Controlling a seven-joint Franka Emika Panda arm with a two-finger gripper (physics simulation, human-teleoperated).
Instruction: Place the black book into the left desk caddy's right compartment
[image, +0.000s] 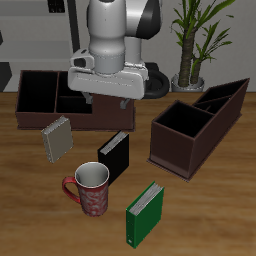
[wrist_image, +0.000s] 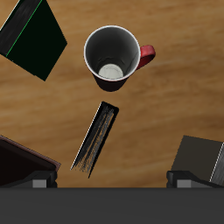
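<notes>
A: Start at the table's (image: 20, 200) front edge. What's nearest?

B: Green book (image: 144, 214), upright, closest to the front. In the wrist cam it's the dark slab w/ green edging (wrist_image: 33, 39). Just behind it, a red mug (image: 89, 189), upright, handle toward the grey book's side, white inside. Wrist cam looks straight down into the mug (wrist_image: 112, 58).

A: And the black book?

B: Black book (image: 114, 156) stands upright on the table mid-way back, just behind the mug, apart from it, not in any caddy. From the wrist cam it's seen edge-on from above, a thin dark strip w/ pale page edges (wrist_image: 96, 136). Nothing touching it.

A: Grey one?

B: Grey book (image: 57, 138), upright, about the same depth as the black one, on the side away from the caddy that sits at an angle. Wrist cam catches a corner of it (wrist_image: 199, 157).

A: Caddies?

B: Right desk caddy (image: 195, 125) is dark brown, turned at an angle, w/ a divider; near the black book but apart from it. Second caddy (image: 45, 92) is farther back, square to the table edge.

A: Gripper?

B: Gripper (image: 108, 106) hangs above the table behind the black book, in front of the second caddy. Holding nothing. Fingers (wrist_image: 41, 182) apart in the wrist cam, so jaws released, empty gap. Plant (image: 192, 40) at the very back.
</notes>
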